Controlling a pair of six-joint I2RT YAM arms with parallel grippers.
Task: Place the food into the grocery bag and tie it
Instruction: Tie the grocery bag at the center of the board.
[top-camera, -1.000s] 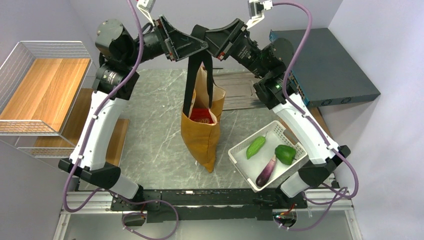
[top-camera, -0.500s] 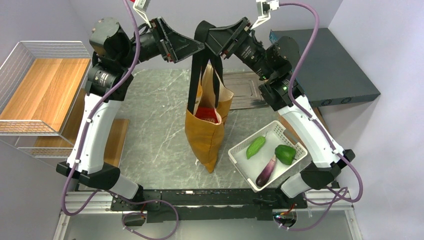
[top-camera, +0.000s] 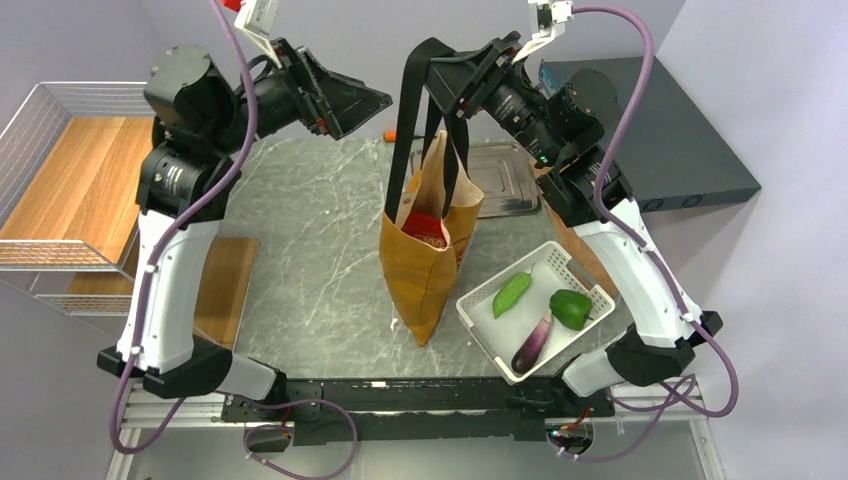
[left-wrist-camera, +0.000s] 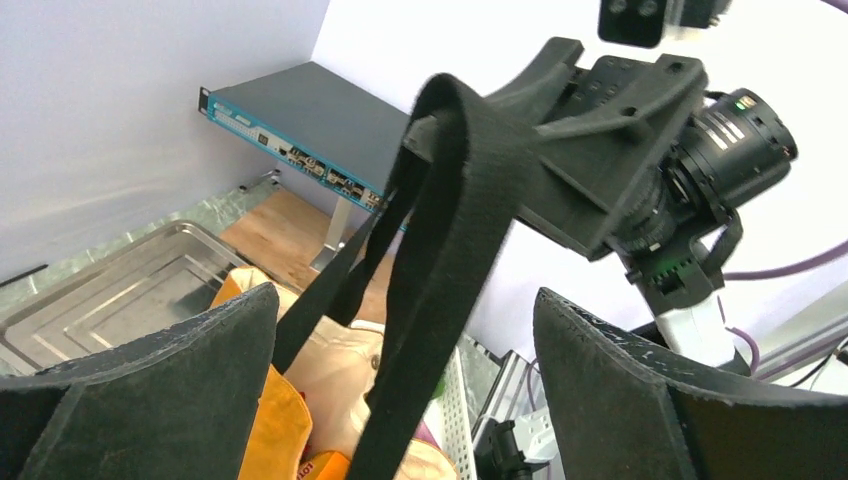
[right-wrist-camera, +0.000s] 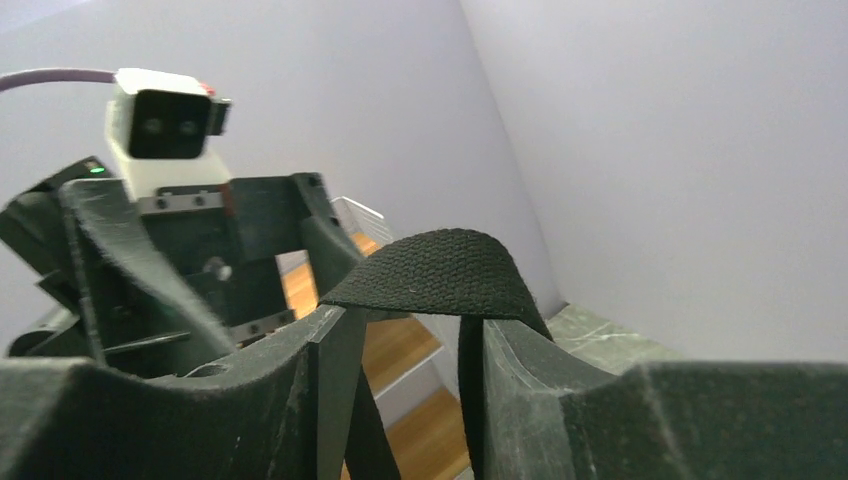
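Both straps (left-wrist-camera: 450, 230) are carried by the right gripper (right-wrist-camera: 410, 325), clamping unclear; they should be taken squarely by the released left gripper (left-wrist-camera: 405, 300).

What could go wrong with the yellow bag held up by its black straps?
1. The straps hang only on the right gripper; the left gripper is open and apart from them. If they slip off, the grocery bag may slump.
2. Its mouth gapes with a red packet near the top, so a slump could spill it.
3. The white basket sits close beside and could get knocked.
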